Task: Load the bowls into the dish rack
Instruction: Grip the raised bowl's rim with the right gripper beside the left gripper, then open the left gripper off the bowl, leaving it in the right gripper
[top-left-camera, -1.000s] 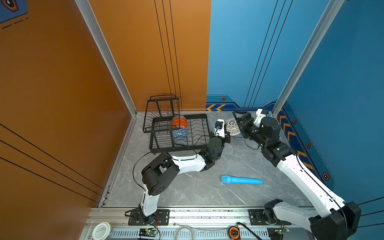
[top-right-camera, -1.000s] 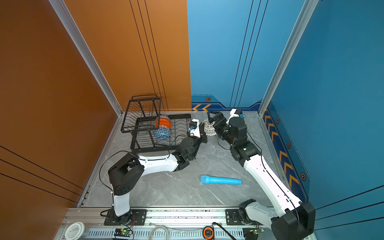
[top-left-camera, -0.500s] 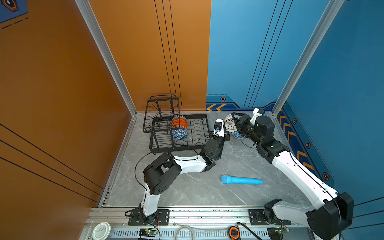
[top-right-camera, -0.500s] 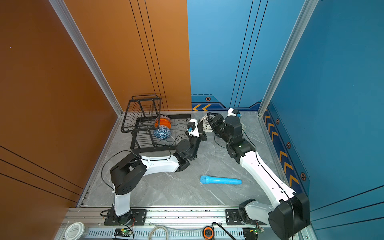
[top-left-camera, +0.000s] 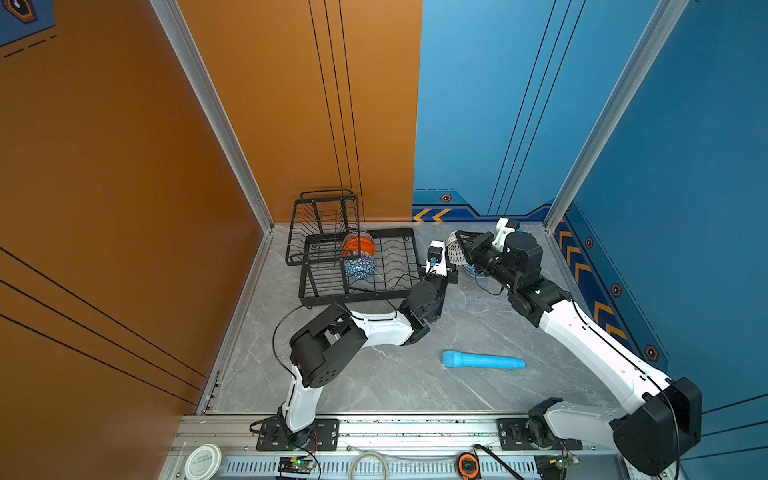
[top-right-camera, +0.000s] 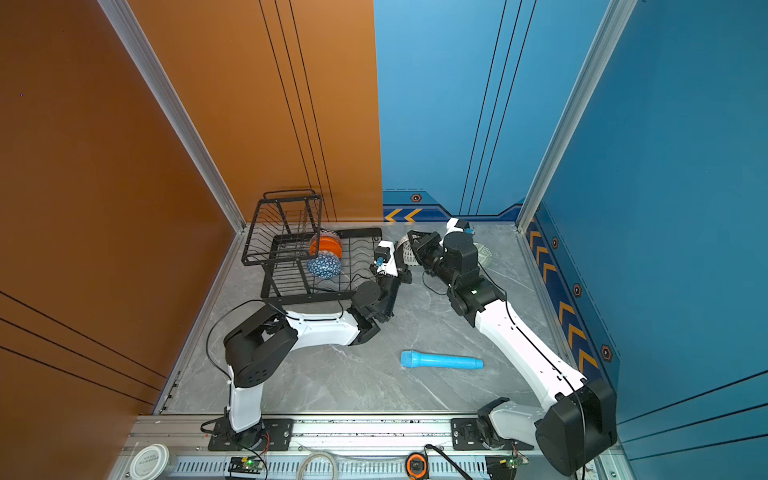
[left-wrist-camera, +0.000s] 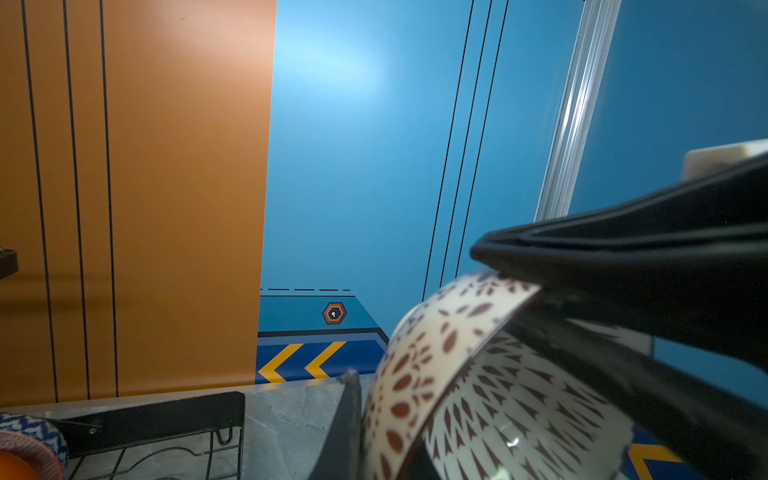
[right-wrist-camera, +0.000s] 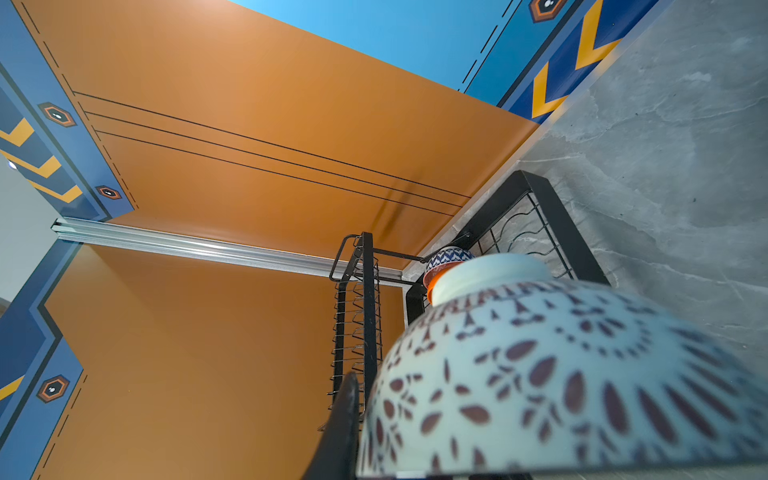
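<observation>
In both top views the rack (top-left-camera: 357, 266) has three bowls on edge in its lower tray, side by side next to the raised basket: a zigzag-patterned bowl, the orange bowl (top-left-camera: 359, 246) and the blue bowl (top-left-camera: 360, 266). Just off the rack's right end, my left gripper (top-left-camera: 451, 273) and right gripper (top-left-camera: 459, 242) meet on the dotted bowl (top-left-camera: 455, 254). It is tipped on edge between them, apart from the rack. Farther from the rack, a sliver of the floral bowl (top-left-camera: 473, 271) shows under my right arm. In a top view the green bowl (top-right-camera: 484, 253) lies beyond that. The cylinder (top-left-camera: 482, 359) lies flat, well clear of the rack toward the front.

In the left wrist view the dotted bowl (left-wrist-camera: 478, 395) is cream and glossy. Dark red-brown petal marks fill one band and rows of arrowhead marks fill the next. One of my left fingers (left-wrist-camera: 347, 419) lies against its wall, and my left grip is clenched on the bowl. My right fingers (left-wrist-camera: 623, 257) pinch the rim from the far side. A corner of the rack (left-wrist-camera: 166, 419) shows nearby.

In the right wrist view the bowl's outside fills the near field, blurred. It has a plain pale foot ring, small marks below that, then petals and leaf sprigs. One right finger (right-wrist-camera: 343, 428) sits beside its wall. The rack stands behind the bowl, with the zigzag-patterned bowl peeking out.
</observation>
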